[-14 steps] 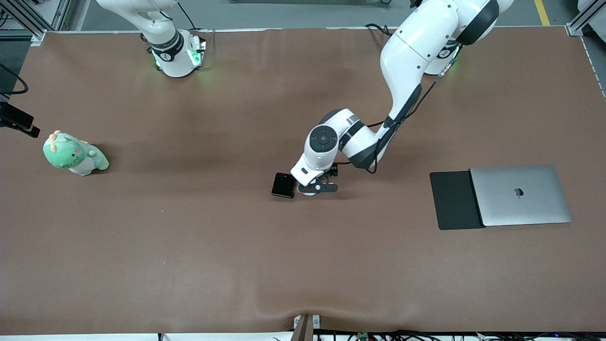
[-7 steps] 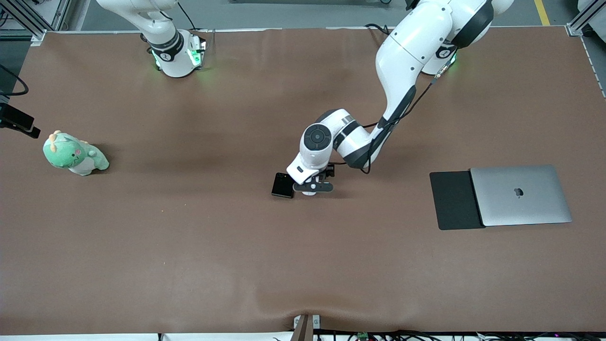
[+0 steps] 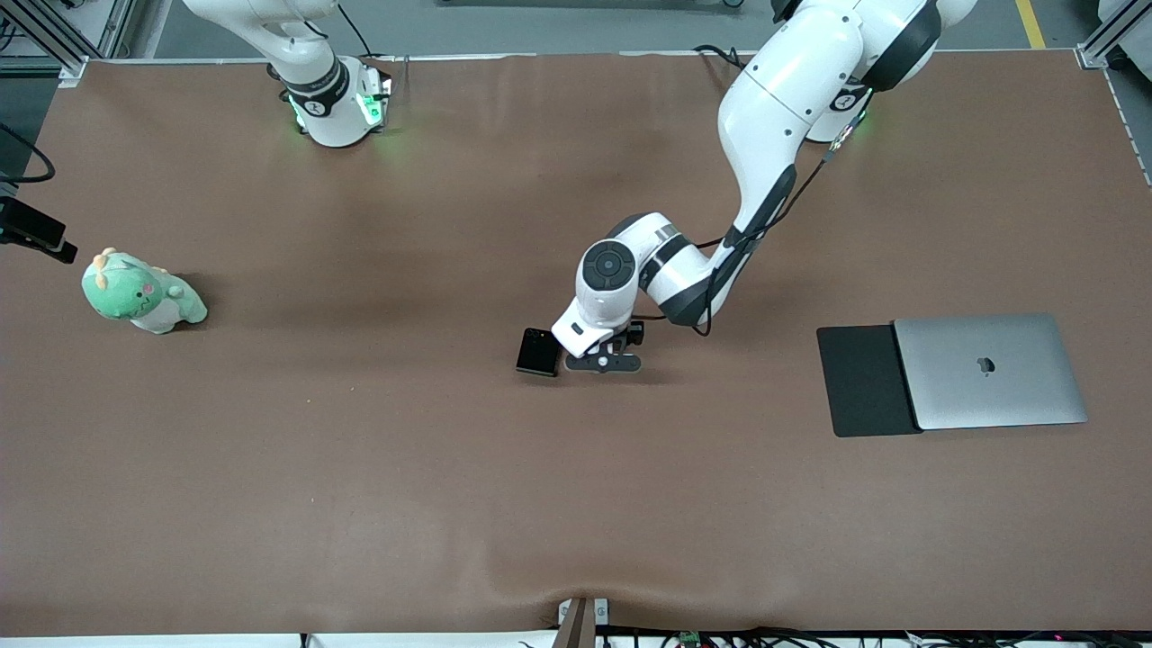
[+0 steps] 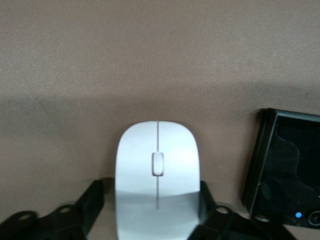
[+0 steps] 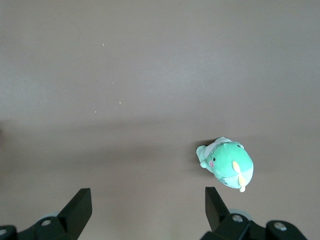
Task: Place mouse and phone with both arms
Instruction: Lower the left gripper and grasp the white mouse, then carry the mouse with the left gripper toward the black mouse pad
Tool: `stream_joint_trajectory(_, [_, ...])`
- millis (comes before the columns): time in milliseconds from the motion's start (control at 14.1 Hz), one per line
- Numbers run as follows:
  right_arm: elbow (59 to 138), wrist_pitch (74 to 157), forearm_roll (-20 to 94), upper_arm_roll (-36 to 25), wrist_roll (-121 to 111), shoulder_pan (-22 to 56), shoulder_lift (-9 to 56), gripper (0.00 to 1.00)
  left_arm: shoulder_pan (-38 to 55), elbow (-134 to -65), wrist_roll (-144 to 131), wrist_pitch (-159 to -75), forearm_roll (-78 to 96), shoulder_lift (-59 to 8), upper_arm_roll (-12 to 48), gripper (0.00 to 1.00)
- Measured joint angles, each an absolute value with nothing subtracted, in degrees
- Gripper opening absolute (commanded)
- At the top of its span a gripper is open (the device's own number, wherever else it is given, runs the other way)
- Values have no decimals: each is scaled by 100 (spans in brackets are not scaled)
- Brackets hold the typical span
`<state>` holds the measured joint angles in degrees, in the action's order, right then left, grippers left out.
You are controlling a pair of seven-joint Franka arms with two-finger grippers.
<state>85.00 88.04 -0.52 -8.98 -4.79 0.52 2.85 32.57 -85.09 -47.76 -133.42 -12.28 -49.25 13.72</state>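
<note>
Green and soft, a little plush toy (image 3: 142,292) sits by the right arm's end of the brown table (image 3: 360,468), and I see my right gripper (image 5: 145,210) up in the air over bare table near it, its fingers spread wide with nothing in them while that arm waits. In the middle I see the black phone (image 3: 538,352) lying flat, and just beside it the white mouse (image 4: 157,172) sits between the two fingers of my left gripper (image 4: 150,212), which are still closing in on its sides. Toward the left arm's end lie a flat black mat (image 3: 864,382) and a grey laptop (image 3: 990,371), well apart from the phone.
</note>
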Motion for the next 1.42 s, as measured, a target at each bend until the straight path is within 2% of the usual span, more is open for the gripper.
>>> stream_joint_trajectory(496, [8500, 8804, -52, -898, -479, 52, 285, 100, 3211, -8434, -5100, -13309, -1230, -4913, 1355, 63])
stream_joint_trajectory(850, [8500, 8804, -52, -897, -526, 52, 285, 100, 2843, -8483, -5224, -12760, -1252, -4512, 1270, 63])
stream_joint_trajectory(1417, [8506, 8802, 30, -813, -586, 296, 291, 100, 1583, -10014, -4810, -12660, -1723, -3035, 1271, 64])
